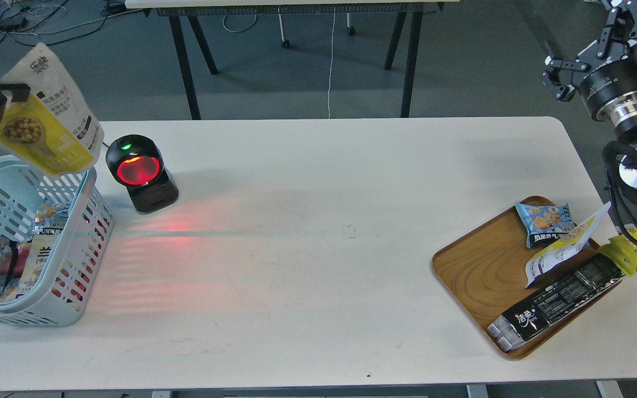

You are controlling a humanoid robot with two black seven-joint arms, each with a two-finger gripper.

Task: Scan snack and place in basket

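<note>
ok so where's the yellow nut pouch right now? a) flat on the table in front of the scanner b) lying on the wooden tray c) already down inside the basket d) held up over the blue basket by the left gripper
d: the snack hangs in the air, pinched at its left edge by the left gripper, its lower end just above the far rim of the basket.

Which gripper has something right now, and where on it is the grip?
The left gripper holds the snack by its upper left edge, above the basket. The right gripper is open and empty.
</note>
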